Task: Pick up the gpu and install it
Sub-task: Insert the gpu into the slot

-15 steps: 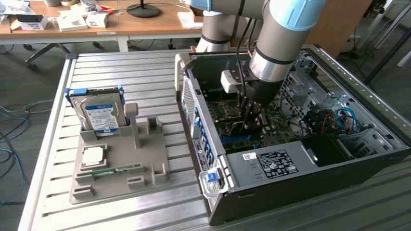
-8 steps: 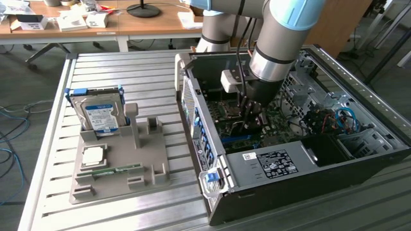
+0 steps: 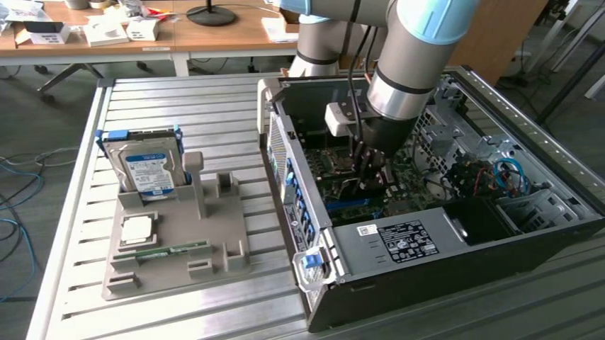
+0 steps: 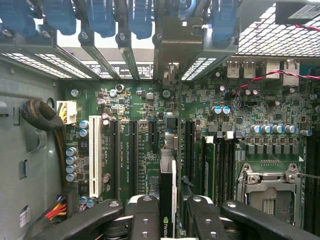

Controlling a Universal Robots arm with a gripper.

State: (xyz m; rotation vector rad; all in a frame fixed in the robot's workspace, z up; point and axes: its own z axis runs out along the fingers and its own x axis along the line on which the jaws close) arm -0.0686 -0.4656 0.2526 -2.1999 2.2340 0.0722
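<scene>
Robotics lab: alu slat bench point(image 3: 189, 106), open PC point(image 3: 406, 283) (cluttered desks point(image 3: 236, 39) behind).

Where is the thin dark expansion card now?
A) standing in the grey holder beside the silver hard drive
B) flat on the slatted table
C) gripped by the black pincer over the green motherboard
C: the thin dark expansion card sits edge-on in the black pincer above the green motherboard and its slots.

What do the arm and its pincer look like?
Thick grey tubular arm with light-blue joint caps and a black band; black cables run alongside. A white box sits at the wrist. The pincer has black jointed fingers with round bolt heads.
</scene>
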